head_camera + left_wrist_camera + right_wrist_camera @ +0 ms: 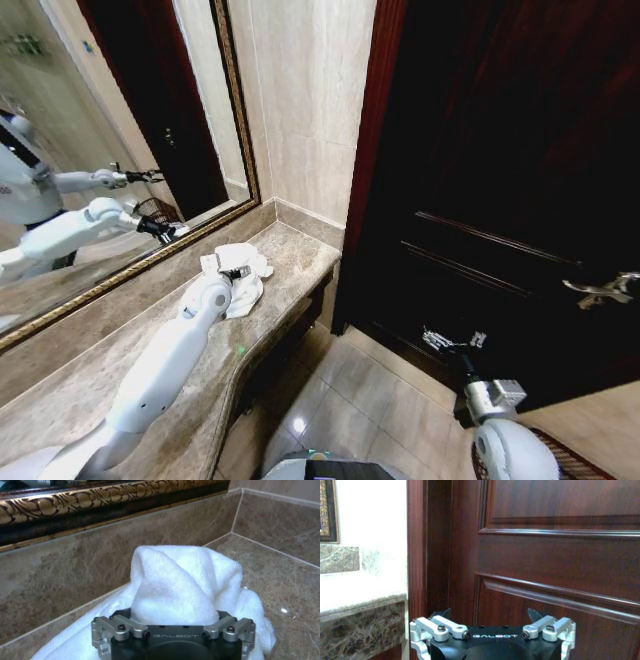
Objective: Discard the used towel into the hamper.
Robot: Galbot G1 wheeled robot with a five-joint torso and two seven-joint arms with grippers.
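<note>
The left gripper [236, 272] is starting to close on a peak of the white towel [243, 268] on the marble counter [120, 365]. A straight lift should carry every fold clear. The right gripper [452, 341] hangs spread, empty, by the door [500, 150].

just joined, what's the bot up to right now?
The left gripper is down on the white towel lying on the marble counter by the mirror; a fold of the towel is bunched up between its fingers, but it isn't gripped yet. The right gripper hangs idle, open, low in front of the dark wooden door.
</note>
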